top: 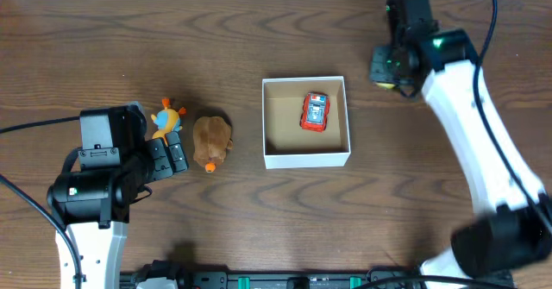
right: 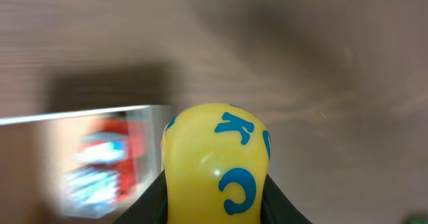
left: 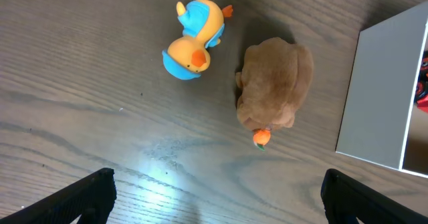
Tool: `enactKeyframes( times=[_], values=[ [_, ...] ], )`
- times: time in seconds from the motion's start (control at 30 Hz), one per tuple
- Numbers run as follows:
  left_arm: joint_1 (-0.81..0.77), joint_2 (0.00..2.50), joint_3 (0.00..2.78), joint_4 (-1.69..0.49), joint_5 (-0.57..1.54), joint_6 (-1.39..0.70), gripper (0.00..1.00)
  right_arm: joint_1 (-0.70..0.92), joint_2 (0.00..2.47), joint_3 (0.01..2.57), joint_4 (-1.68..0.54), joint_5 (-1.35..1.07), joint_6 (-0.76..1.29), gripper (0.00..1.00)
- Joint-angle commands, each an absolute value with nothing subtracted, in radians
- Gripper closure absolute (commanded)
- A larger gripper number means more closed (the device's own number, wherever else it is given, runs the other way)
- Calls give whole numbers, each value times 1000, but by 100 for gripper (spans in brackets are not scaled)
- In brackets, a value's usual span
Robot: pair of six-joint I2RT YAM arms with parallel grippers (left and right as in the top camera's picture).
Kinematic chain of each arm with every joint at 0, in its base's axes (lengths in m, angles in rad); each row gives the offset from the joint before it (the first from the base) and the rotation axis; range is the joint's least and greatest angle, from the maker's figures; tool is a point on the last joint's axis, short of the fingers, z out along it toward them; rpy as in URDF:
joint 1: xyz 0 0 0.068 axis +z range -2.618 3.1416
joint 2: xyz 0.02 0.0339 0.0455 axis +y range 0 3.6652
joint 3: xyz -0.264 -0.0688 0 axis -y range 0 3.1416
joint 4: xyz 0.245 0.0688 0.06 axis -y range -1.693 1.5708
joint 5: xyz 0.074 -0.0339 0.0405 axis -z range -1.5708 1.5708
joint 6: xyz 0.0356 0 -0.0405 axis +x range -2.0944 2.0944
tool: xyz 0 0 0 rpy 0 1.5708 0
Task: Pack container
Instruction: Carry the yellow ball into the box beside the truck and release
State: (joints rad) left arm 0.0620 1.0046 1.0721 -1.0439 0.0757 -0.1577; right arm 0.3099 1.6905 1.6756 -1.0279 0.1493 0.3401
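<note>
The container is a white-walled box with a brown inside at the table's middle; a red toy car lies in it. A brown plush toy and a yellow-and-blue duck toy lie to its left, both also in the left wrist view, plush and duck. My left gripper is open and empty just short of them. My right gripper is shut on a yellow toy with blue letters, held right of the container, which is blurred there.
The container's white wall shows at the right edge of the left wrist view. Black cables run along the table's left and upper right. The table's front edge carries a black rail.
</note>
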Motion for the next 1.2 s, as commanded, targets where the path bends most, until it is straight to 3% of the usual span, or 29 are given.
enactKeyframes(
  times=[0.0,0.23,0.5,0.67,0.73,0.77,0.9,1.17],
  values=[
    [62,1005,1089,-1046,79,-163,2,433,1687,1675,-1024,149,313,99],
    [62,1005,1089,-1047,79,-163,2,601,1781,1665,-940,151,313,99],
    [62,1005,1089,-1046,79,-163,2,615,1942,1665,-877,91,307,97],
    [62,1005,1089,-1046,79,-162,2,616,2002,1665,-856,66,289,90],
    [62,1005,1089,-1046,79,-162,2,616,2013,1665,-849,66,284,79],
    [62,1005,1089,-1046,79,-162,2,616,2014,1665,-848,66,282,65],
    [62,1005,1089,-1046,79,-163,2,616,2014,1665,-845,66,278,38],
    [62,1005,1089,-1047,79,-162,2,616,2014,1665,-829,67,264,32]
  ],
)
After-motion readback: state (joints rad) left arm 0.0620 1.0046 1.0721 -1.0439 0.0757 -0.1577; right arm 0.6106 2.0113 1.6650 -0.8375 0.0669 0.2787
